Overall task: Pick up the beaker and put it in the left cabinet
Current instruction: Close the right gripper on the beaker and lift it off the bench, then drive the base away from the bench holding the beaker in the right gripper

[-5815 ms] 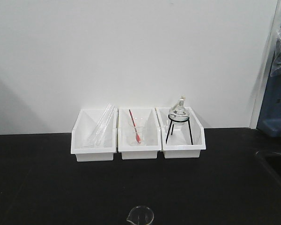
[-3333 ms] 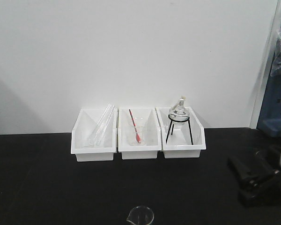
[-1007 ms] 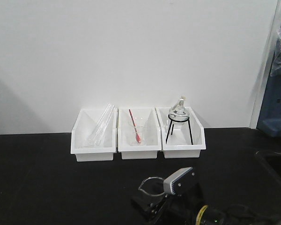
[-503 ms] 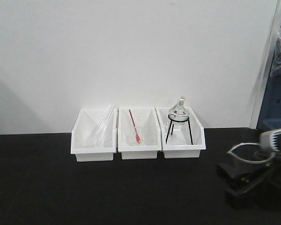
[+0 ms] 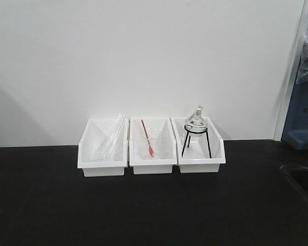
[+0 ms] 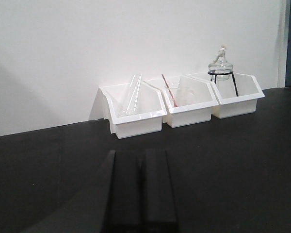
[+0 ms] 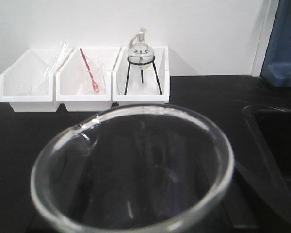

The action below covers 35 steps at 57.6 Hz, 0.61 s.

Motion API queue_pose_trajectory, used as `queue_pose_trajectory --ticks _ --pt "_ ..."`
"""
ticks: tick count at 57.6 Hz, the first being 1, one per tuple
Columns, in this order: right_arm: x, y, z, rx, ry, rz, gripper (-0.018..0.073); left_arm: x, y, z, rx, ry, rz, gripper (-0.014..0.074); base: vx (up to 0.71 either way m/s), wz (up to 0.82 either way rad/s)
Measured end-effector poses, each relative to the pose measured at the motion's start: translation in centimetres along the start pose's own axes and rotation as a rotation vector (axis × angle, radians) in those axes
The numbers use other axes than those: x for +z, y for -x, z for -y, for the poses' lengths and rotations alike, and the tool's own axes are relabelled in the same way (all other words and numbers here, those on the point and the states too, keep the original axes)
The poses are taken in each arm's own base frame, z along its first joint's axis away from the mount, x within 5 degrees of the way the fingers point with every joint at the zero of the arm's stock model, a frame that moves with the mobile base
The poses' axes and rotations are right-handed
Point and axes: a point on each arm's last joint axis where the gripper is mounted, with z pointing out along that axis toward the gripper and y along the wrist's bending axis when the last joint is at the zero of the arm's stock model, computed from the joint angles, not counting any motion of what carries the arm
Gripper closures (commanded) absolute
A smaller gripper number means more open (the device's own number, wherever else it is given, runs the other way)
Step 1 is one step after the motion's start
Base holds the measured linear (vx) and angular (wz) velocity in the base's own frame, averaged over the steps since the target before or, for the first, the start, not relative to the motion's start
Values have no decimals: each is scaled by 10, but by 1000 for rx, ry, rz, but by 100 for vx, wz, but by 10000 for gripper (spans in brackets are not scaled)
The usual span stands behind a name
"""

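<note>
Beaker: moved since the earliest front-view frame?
Yes. The beaker is gone from the front view's bottom edge below the middle bin, carried off rightward, now filling the right wrist view.

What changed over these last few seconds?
The right arm came in, gripped the beaker at the near edge of the counter, lifted it and carried it right, out of the front view; it now fills the right wrist view. The three white bins and their glassware stayed put.
</note>
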Motion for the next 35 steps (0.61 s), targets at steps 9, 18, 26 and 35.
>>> queue_pose_trajectory --ticks 9,18,26,35 --pt "-4 0 1 4 0 13 565 0 0 0 0 0 0 596 0 0" --pt "-4 0 1 4 0 13 565 0 0 0 0 0 0 596 -1 3" --pt "-4 0 1 4 0 13 565 0 0 0 0 0 0 596 -2 8" --pt "-4 0 1 4 0 12 565 0 0 0 0 0 0 596 -3 14"
